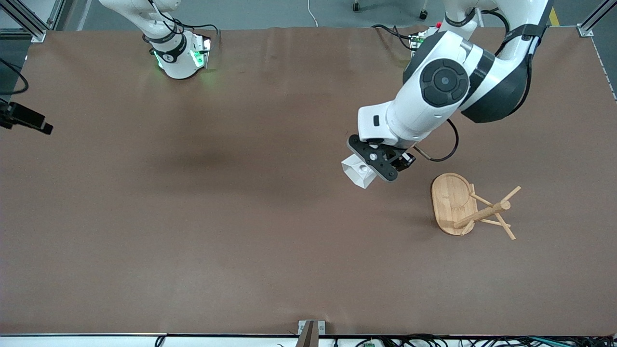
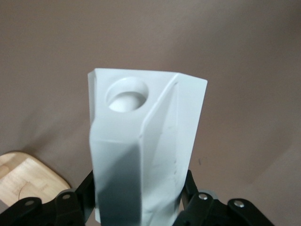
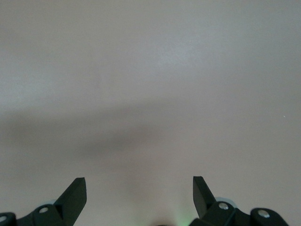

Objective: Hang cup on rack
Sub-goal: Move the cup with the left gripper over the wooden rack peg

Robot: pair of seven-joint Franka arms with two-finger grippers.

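The white faceted cup [image 1: 359, 172] is gripped by my left gripper [image 1: 373, 164], which is shut on its body and holds it above the table, apart from the rack on the side toward the right arm's end. In the left wrist view the cup [image 2: 141, 141] fills the middle between the black fingers [image 2: 80, 190], with its tab handle and round hole [image 2: 126, 94] pointing away from the gripper. The bamboo rack [image 1: 470, 207] stands on its oval base [image 1: 449, 200] with bare pegs. My right gripper [image 3: 139, 186] is open and empty, moving high above the table.
The rack's base shows at the edge of the left wrist view [image 2: 26, 176]. The brown table cover [image 1: 217, 217] is bare around the cup and rack. My black right gripper shows at the left edge of the front view.
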